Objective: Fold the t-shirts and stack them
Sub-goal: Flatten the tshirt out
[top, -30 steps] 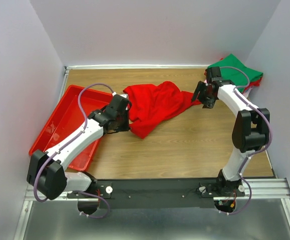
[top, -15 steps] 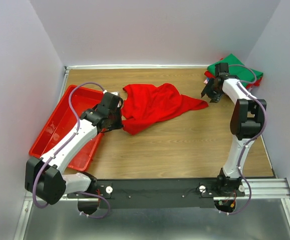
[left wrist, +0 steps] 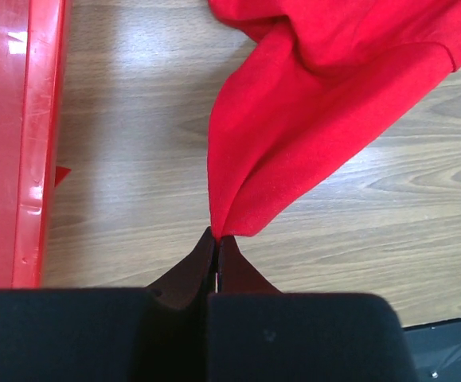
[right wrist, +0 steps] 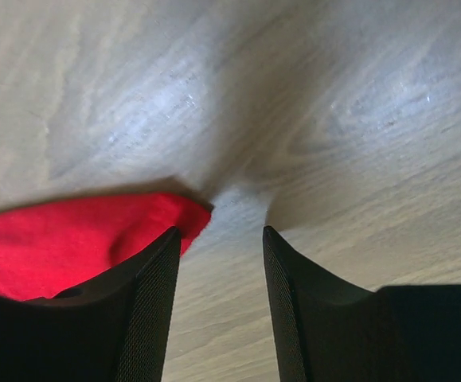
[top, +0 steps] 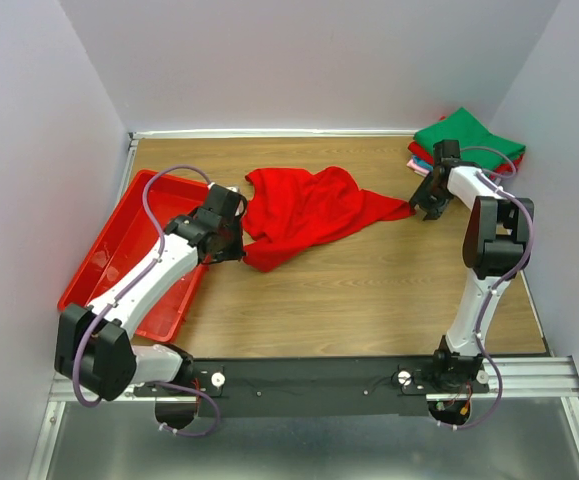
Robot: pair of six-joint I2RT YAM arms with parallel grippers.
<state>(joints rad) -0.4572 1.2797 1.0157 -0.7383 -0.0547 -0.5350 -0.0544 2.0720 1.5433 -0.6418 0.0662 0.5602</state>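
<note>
A bright red t-shirt [top: 304, 212] lies crumpled across the middle of the wooden table. My left gripper [top: 235, 232] is shut on its left lower edge; in the left wrist view the cloth [left wrist: 318, 103] runs straight out of the closed fingertips [left wrist: 216, 239]. My right gripper [top: 421, 205] is open just right of the shirt's right tip [top: 399, 208]. In the right wrist view that red tip [right wrist: 79, 243] lies beside the left finger [right wrist: 146, 294], with bare wood between the fingers. A stack of folded shirts, green on top [top: 469, 135], sits at the back right.
A red plastic tray [top: 119, 250] stands at the left, under my left arm; its rim shows in the left wrist view [left wrist: 39, 135]. White walls close in the table at the back and sides.
My right gripper has moved sideways and come down beside the shirt's right tip. My left gripper pulled its edge slightly left; the shirt now lies flatter.
</note>
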